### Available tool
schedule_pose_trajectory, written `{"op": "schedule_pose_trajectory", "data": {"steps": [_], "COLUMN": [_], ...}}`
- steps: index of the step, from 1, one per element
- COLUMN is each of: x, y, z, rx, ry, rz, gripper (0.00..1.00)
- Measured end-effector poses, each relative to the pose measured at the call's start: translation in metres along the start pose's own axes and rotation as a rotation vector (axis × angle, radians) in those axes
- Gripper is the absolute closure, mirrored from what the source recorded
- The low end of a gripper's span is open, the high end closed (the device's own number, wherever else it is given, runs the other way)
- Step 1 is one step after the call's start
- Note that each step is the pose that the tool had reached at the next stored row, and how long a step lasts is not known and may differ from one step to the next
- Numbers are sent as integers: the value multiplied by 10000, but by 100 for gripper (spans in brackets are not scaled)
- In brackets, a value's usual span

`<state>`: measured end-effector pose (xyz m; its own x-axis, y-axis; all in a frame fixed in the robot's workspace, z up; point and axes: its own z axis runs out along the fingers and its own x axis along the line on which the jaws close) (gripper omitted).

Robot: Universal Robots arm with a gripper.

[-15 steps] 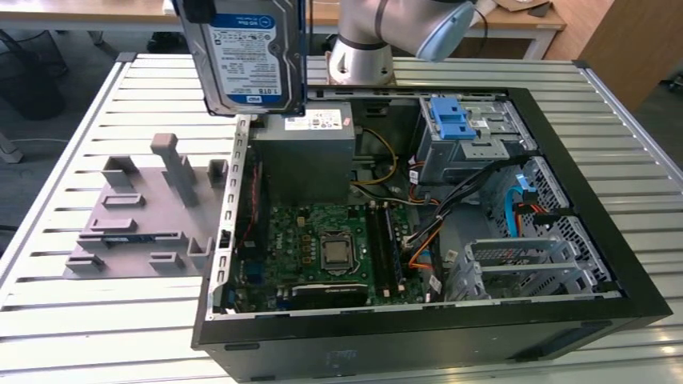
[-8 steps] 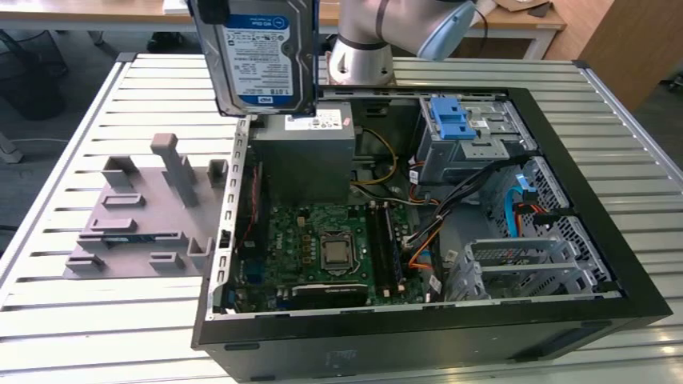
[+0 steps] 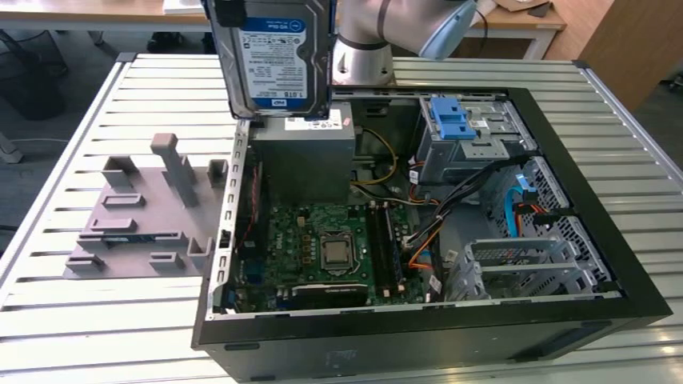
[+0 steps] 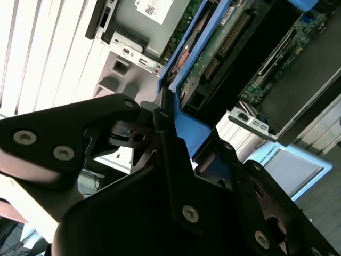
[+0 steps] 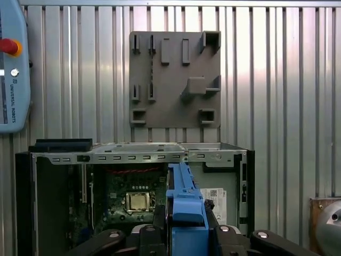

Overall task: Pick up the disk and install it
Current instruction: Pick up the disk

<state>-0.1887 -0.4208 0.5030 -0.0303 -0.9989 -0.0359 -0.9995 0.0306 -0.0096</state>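
This looks like a robotics lab. A slatted silver metal worktop (image 3: pixel 96 320) carries an opened black computer tower (image 3: pixel 427 340). Pale wooden desks (image 3: pixel 517 22) stand at the far side.

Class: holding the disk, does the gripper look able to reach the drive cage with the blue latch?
Likely yes: the computer case lies open, the gripper holds the disk above it, nothing covers the drive cage; cables run beside.

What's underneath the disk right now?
The open computer case, mainly the grey power supply beside the motherboard. The disk covers part of that supply.
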Motion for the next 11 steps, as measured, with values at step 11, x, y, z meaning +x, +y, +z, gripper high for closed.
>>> {"op": "schedule_pose_trajectory", "data": {"steps": [11], "x": [65], "y": [-169], "z": [-1], "rx": [0], "ry": [0], "rz": [0], "gripper": [64]}}
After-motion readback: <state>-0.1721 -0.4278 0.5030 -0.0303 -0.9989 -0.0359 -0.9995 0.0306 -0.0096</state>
